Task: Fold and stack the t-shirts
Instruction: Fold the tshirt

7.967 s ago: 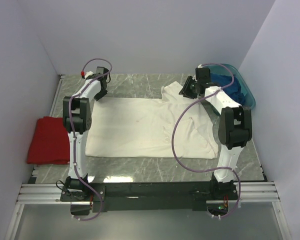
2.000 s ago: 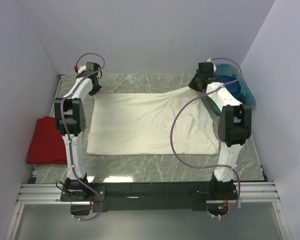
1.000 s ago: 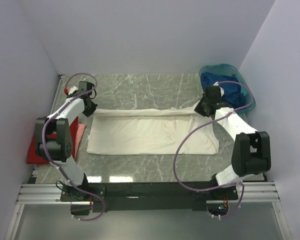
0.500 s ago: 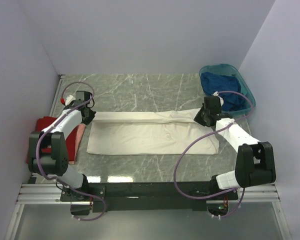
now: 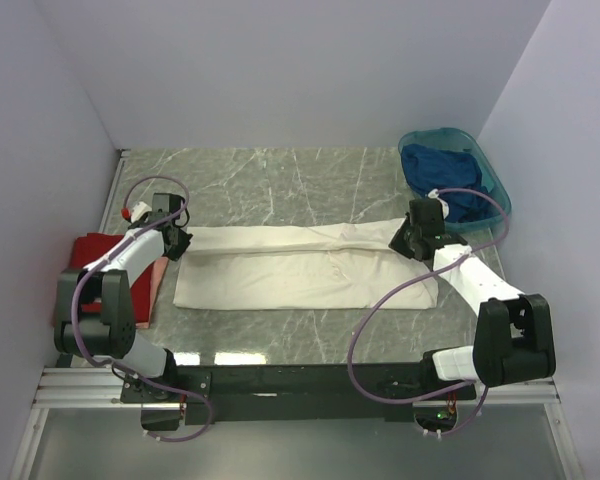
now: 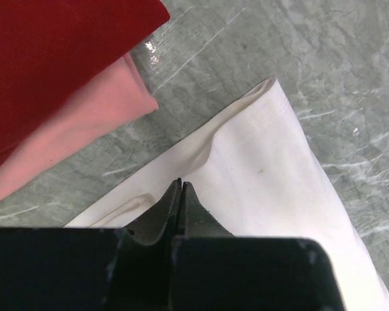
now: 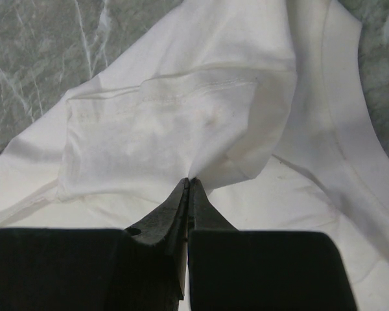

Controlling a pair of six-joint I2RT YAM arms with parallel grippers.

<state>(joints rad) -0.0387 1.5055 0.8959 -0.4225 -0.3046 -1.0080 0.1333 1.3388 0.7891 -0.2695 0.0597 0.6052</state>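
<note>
Fingers: both pairs clamped tight. Left gripper [image 5: 177, 243] pinches the left end of the cream-white t-shirt [image 5: 300, 268]; right gripper [image 5: 401, 240] pinches its right end, cloth puckering at the tips.
Cream-white t-shirt: spread mid-table as a long band, far edge doubled over toward the near edge, both held ends low over the cloth.
Done: the first lengthwise fold looks well underway, and the red t-shirt [image 5: 92, 250] is already a folded block at the left edge.
Left: I'd say lay this fold down, fold again, stack, then fetch the last shirt.
Around: marble table [image 5: 280, 180]; teal basin [image 5: 502, 200] far right, with the dark blue t-shirt [image 5: 448, 172] crumpled inside.
In the way: the corner of a pink folded cloth under the red t-shirt sits just beside the left gripper, so it's tight there!
</note>
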